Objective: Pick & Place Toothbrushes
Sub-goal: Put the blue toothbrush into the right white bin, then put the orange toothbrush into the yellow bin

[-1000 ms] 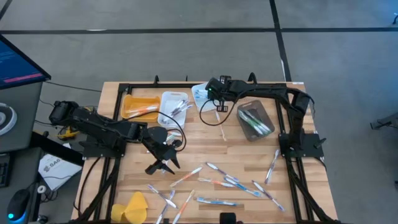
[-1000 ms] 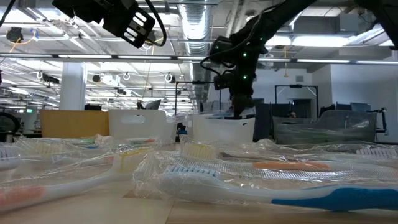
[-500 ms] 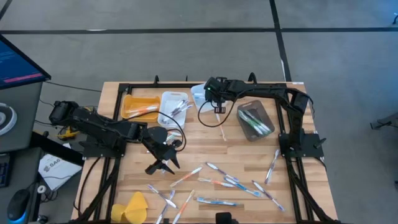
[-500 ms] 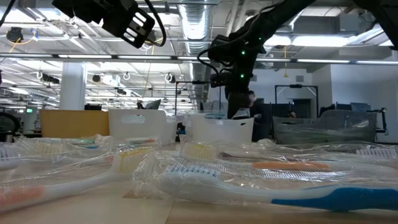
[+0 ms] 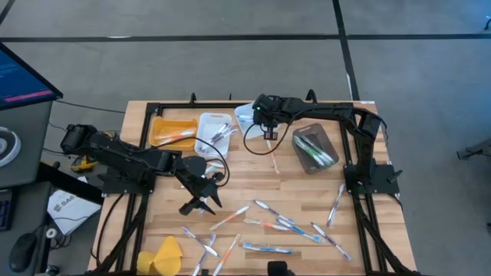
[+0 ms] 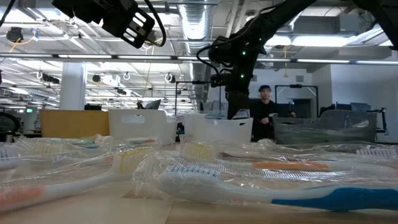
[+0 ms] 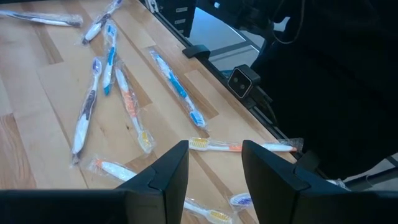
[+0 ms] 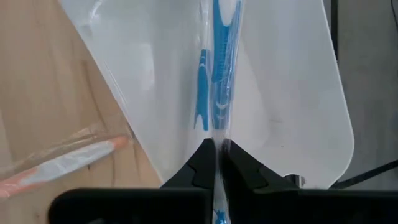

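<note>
**Blue toothbrush hangs over the white bin**

The blue toothbrush (image 8: 217, 56), in its clear wrapper, hangs just above the inside of the white bin (image 8: 298, 99) at the far side of the table. Its long way runs straight out from the fingertips and over the bin's floor, so it lines up with the gripper. I cannot tell which end has the bristles.

The right gripper (image 8: 219, 163) pinches the wrapper with its two fingers almost closed on it. In the high view the right gripper (image 5: 268, 126) is right at that bin (image 5: 244, 116), so the right arm is much the nearer one. I think the next move is to let go and drop the brush in.

An orange toothbrush (image 8: 59, 163) lies on the wood just beside the bin.

The left gripper (image 5: 201, 196) hovers over the middle of the table, partly open and holding nothing, above the loose toothbrushes (image 7: 127, 102).
</note>
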You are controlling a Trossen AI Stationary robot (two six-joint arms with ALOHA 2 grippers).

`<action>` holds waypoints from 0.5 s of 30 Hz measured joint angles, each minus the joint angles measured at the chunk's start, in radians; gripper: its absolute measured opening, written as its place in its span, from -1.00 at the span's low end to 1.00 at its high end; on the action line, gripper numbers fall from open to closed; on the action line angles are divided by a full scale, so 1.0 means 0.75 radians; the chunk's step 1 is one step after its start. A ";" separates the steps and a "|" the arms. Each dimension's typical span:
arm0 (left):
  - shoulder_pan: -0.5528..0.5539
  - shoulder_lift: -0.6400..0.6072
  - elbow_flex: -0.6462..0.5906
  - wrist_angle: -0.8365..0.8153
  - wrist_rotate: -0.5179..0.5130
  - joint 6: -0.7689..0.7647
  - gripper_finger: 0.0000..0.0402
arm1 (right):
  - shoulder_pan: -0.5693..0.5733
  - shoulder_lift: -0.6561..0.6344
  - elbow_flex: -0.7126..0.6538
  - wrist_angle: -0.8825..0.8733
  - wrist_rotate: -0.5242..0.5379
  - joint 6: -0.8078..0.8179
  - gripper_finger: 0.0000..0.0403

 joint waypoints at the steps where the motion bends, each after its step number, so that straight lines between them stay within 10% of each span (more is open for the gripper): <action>1: 0.000 0.000 0.000 0.000 0.000 0.000 -0.29 | 0.000 0.000 0.000 -0.001 0.000 0.003 -0.90; 15: 0.000 0.000 0.000 -0.004 0.000 -0.020 -0.29 | 0.014 0.000 0.004 0.003 0.000 0.079 -0.30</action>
